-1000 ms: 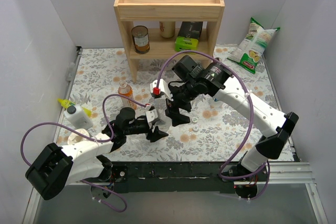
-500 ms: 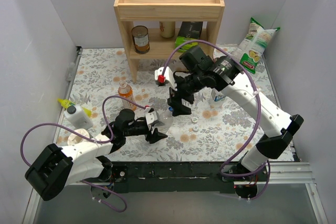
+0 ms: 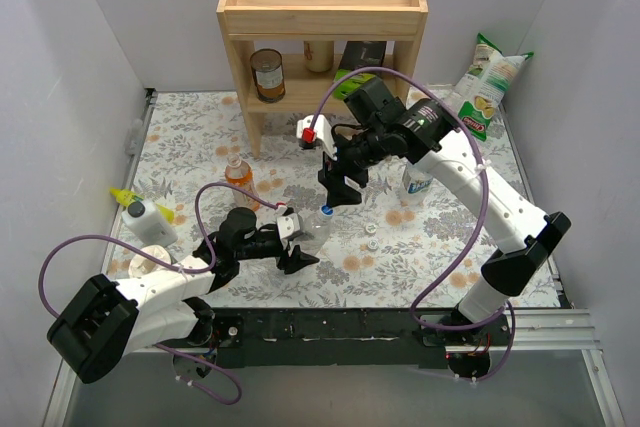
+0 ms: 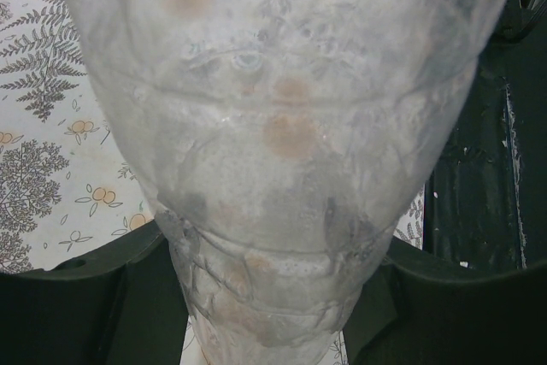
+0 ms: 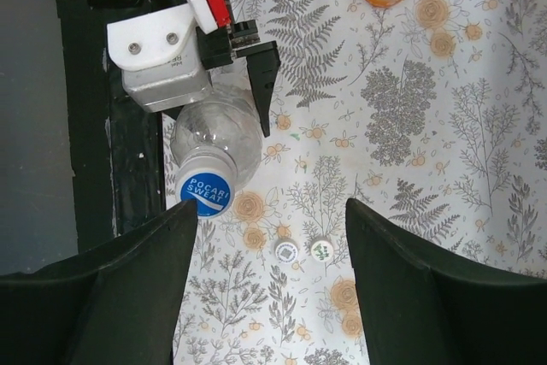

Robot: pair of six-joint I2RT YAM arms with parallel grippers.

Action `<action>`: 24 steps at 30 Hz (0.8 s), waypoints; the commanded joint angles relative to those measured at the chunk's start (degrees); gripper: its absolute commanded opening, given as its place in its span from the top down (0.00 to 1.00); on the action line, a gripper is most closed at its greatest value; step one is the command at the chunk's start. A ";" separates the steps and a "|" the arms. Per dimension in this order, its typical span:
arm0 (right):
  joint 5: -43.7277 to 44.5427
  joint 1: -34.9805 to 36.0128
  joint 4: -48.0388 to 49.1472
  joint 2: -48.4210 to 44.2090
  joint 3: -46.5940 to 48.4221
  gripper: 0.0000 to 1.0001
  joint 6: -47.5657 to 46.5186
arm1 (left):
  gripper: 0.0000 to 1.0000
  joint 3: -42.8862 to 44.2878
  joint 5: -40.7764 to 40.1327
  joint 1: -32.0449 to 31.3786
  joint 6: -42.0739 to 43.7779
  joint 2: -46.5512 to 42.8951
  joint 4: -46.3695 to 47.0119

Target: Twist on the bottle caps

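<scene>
Across the flowered table [image 3: 190,137], the largest worry is sitting with the clear bottle [image 4: 273,126], which is being held roughly upright toward the table's 6 o'clock edge. The left gripper [image 3: 302,239] is pinching its thin body low down. That see-through wall is looking soft enough to buckle or turn in the grip once twisting force is coming through the neck, in which case bottle and cap would be spinning together.

The right gripper [image 5: 272,207] is hanging above with its fingers spread and nothing between them. The blue cap [image 5: 205,191] is lying ahead of them, nearer the finger at the gripper's 9 o'clock, so a straight descent is likely coming down a little off centre.

The cap is sitting on the mouth, white lettering up. Whether it is sitting square on the threads I cannot tell; a crooked one would be jamming.

A pale loose cap [image 5: 285,250] and its neighbour cap [image 5: 321,250] are lying at the bottle's 4 o'clock, where a sweeping finger could be scattering them.
</scene>
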 commanded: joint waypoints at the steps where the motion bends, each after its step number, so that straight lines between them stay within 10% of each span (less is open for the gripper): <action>1: -1.90 0.96 0.55 -0.52 -1.55 0.24 -1.52 | 1.00 1.52 0.65 0.22 0.06 -0.63 1.33; 24: 2.06 4.66 1.09 1.93 -3.66 0.29 -0.38 | 1.00 0.64 1.88 0.22 8.59 -2.30 -0.25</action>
